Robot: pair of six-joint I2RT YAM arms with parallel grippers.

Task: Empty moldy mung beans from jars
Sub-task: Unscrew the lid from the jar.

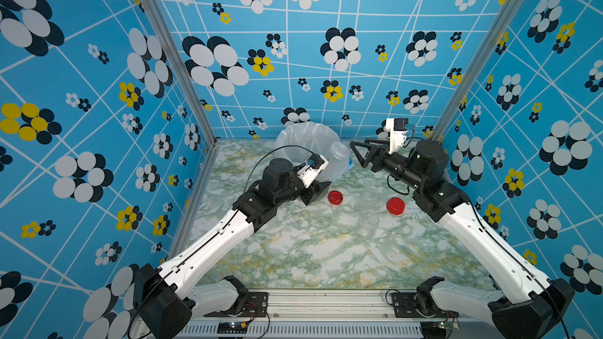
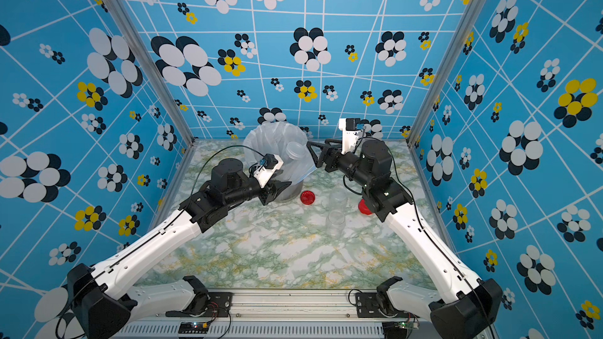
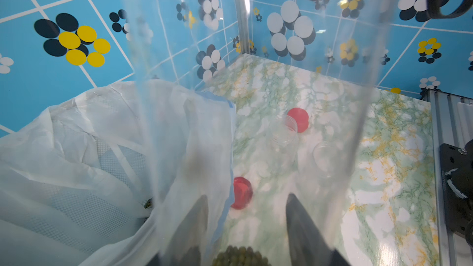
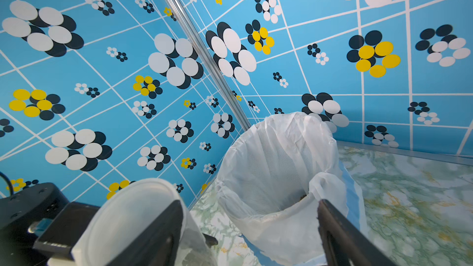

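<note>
Left claw [image 1: 317, 192]: clenched on the base end of the slim clear plastic jar [image 1: 331, 166]. I hold it tilted, capped end raised, just beside the bucket.
Right claw [image 1: 358, 154]: released, jaws wide, nothing in them. It sits just beside the jar's round whitish lid [image 4: 128, 216]. In my wrist view one finger crosses the front of the lid and the other stands well off, over the bag.
Step in hand: getting the cap off the one jar that has beans in it, as I judge it. The lid looks seated and is not yet off.
Next move: my right claw needs to close squarely round the lid's rim and twist while my left holds firm. After that the mouth has to tip over the bag.
Held jar, contents: the dull olive-brown mung beans [image 3: 240, 255] lie heaped at the base end, by my left fingers. The rest of the tube looks clear.
Other jars: two short clear jars [image 1: 368, 221] stand upright and open on the green-veined marble surface [image 1: 293, 249]. Both look empty.
Red lids: one red round screw lid [image 1: 336, 197] lies near the bucket, and a second red lid [image 1: 395, 206] lies beside my right arm.
Bucket: a large bucket lined with a white plastic bag [image 4: 281, 134]. A dark speck shows low inside, but I cannot tell how much is there.
</note>
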